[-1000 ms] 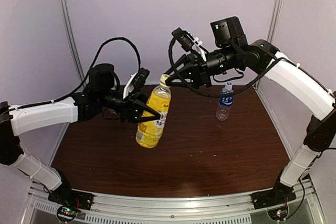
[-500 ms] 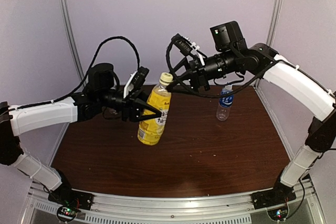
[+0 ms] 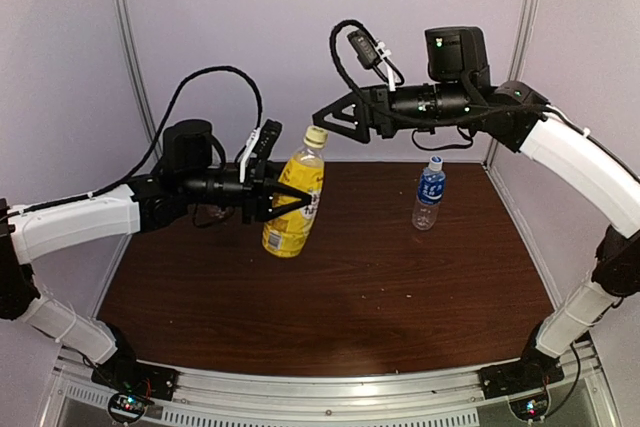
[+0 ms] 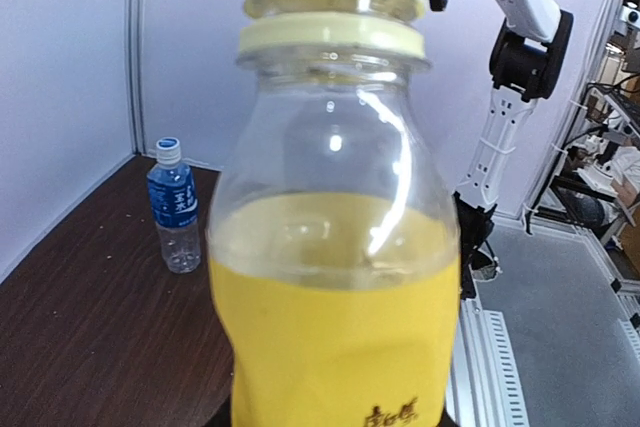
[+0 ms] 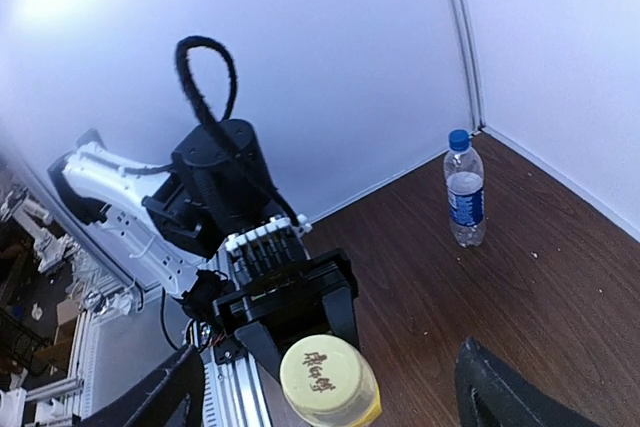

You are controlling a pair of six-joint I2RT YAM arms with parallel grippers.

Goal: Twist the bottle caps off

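Yellow cap (image 5: 320, 377) tops the yellow bottle (image 3: 292, 202), clamped by the left gripper (image 3: 298, 203) over the table's (image 3: 400, 297) far-left part. Only the right wrist view shows its printed top, with the right gripper (image 3: 328, 117) spread wide. The left wrist view hides its own fingers.

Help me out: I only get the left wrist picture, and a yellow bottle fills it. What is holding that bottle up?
Observer: The left hand is. The top view shows it shut around the middle of the yellow bottle, which it holds tilted.
Visitor: Where is the other hand?
Observer: The right hand hangs open just above the yellow cap. Its own camera shows it clear of the cap on both sides, not gripping.
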